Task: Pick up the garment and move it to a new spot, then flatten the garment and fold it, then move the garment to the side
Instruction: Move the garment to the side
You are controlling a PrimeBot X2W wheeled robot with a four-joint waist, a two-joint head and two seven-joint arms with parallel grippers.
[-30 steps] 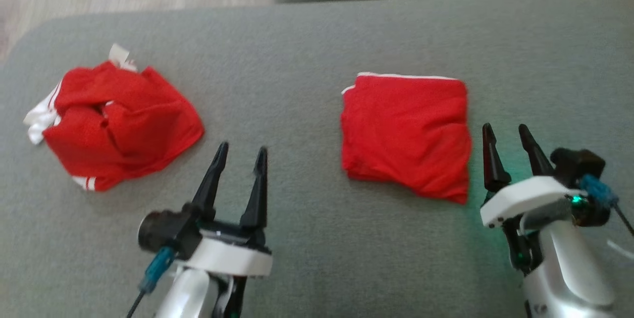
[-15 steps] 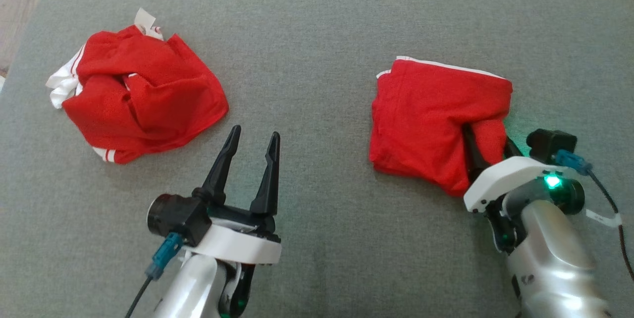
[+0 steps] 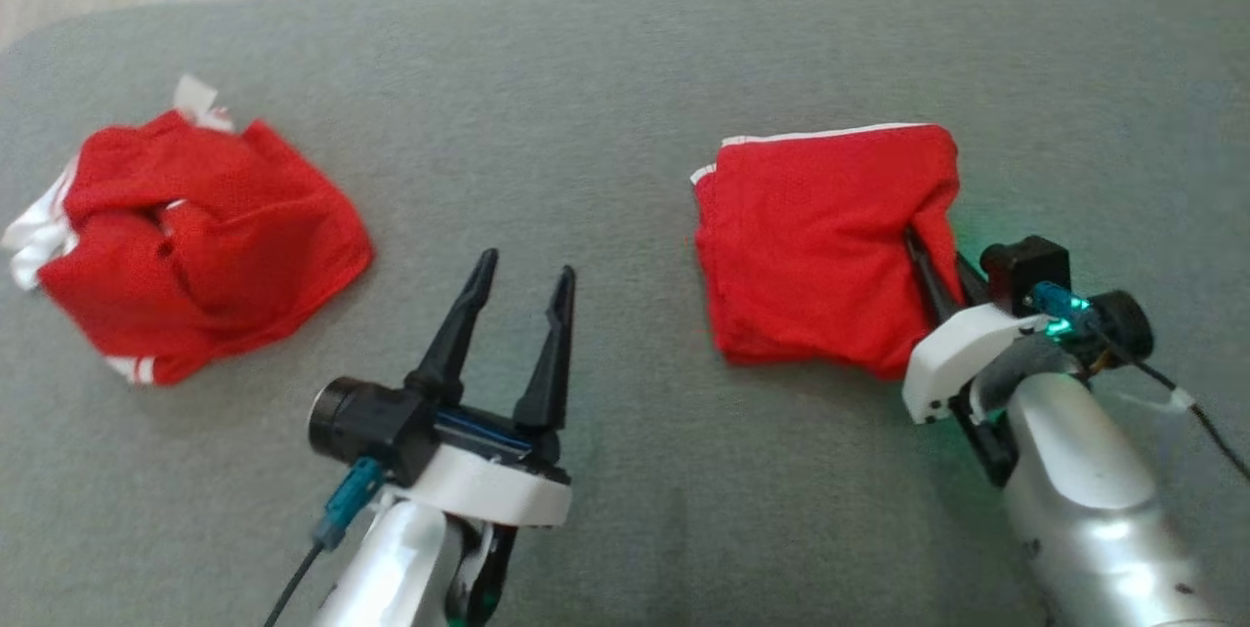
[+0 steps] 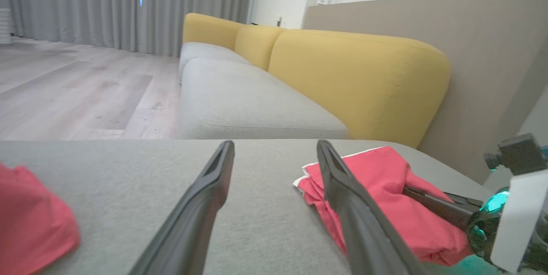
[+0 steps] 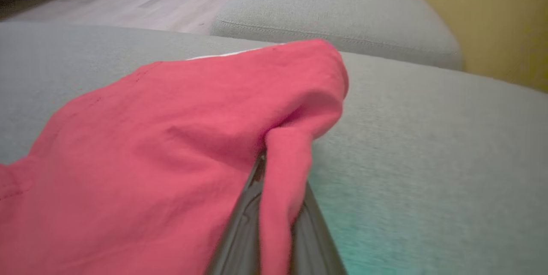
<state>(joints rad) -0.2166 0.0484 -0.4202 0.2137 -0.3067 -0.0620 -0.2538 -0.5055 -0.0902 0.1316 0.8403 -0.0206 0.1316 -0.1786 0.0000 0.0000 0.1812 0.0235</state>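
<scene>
I see right gripper [image 3: 942, 271] clenched on right edge of folded red fabric garment [image 3: 811, 246] (centre-right of frame); left gripper [image 3: 522, 271] splayed, empty, lower centre over grey fabric cushion [image 3: 625, 100].

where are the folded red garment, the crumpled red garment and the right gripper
folded red garment [image 3: 811, 246], head view, centre of top layer
crumpled red garment [image 3: 195, 256], head view, centre of the bunch
right gripper [image 3: 937, 266], head view, between its fingers pinching the fold
</scene>
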